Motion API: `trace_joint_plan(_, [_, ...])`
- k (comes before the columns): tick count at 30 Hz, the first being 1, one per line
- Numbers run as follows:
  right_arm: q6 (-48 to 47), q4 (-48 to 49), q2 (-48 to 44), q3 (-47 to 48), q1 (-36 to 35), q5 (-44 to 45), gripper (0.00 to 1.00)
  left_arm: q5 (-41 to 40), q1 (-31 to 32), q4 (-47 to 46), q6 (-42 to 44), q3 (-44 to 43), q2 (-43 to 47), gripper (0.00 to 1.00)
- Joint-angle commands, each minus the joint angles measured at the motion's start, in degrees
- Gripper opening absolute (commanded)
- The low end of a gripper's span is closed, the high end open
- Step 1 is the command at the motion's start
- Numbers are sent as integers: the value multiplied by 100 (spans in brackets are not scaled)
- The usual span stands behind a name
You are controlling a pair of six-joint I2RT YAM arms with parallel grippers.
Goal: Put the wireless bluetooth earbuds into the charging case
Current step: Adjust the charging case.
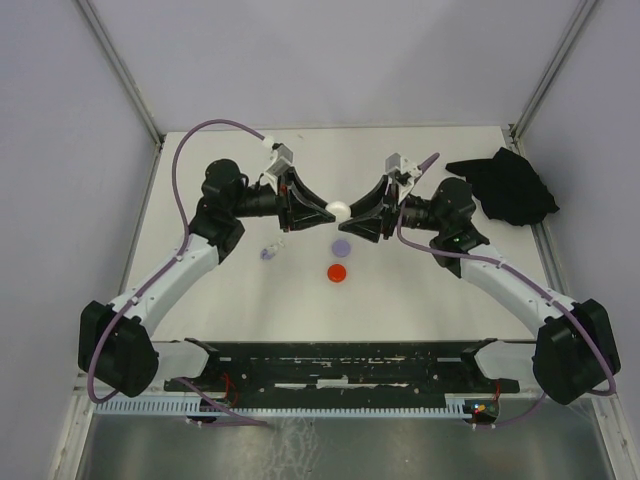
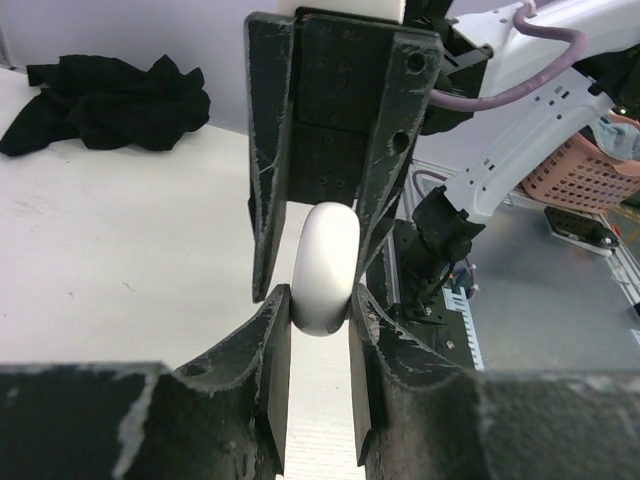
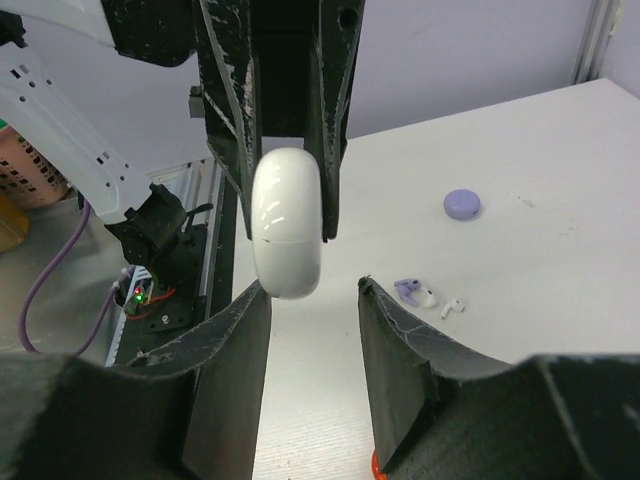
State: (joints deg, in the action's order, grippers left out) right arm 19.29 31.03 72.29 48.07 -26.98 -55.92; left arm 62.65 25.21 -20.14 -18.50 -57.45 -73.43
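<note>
A white oval charging case [image 1: 339, 210] hangs in the air between my two grippers above the table's middle. My left gripper [image 1: 328, 210] is shut on it; in the left wrist view its pads [image 2: 280, 320] press the case [image 2: 325, 270] from both sides. My right gripper [image 1: 352, 212] is open and faces it. In the right wrist view its jaws [image 3: 312, 290] straddle the lower end of the case [image 3: 287, 220], the right finger clear of it. The earbuds, a lilac one [image 3: 408, 290] and whitish ones [image 3: 452, 305], lie on the table left of centre [image 1: 268, 250].
A lilac round disc [image 1: 342, 246] and a red round disc [image 1: 338, 272] lie on the table under the grippers. A black cloth [image 1: 505, 185] is heaped at the far right. A pink basket [image 2: 585, 165] stands beyond the table.
</note>
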Motion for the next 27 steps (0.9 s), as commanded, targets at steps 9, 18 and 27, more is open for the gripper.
trace_joint_plan(9, [1162,2106,91,-18,28,-128,43,-190,6,-517,-435,72,178,15])
trace_joint_plan(18, [1235,2063,231,-81,29,-171,37,-258,5,-785,-619,100,244,14])
trace_joint_plan(27, [1190,1857,264,-63,32,-248,32,-302,11,-788,-629,117,263,15])
